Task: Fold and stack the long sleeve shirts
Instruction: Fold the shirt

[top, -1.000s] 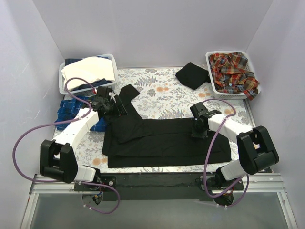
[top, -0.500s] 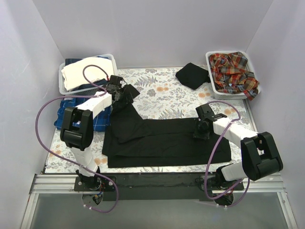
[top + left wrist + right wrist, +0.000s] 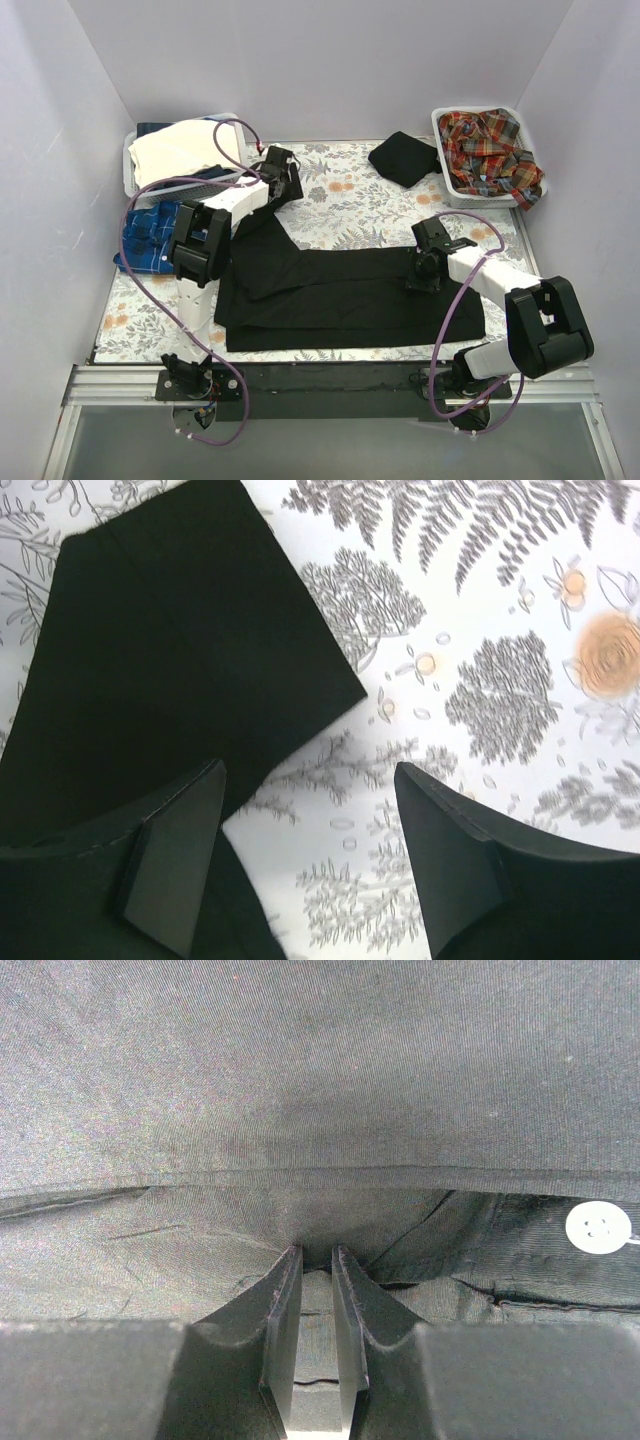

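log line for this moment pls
left gripper: open, at sleeve end of plain black cloth shirt, not gripping | right gripper: shut on same shirt

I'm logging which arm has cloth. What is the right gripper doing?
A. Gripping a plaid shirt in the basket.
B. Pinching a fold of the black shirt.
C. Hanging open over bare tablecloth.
B: the wrist view shows the right gripper closed on a bunched fold of the black shirt.
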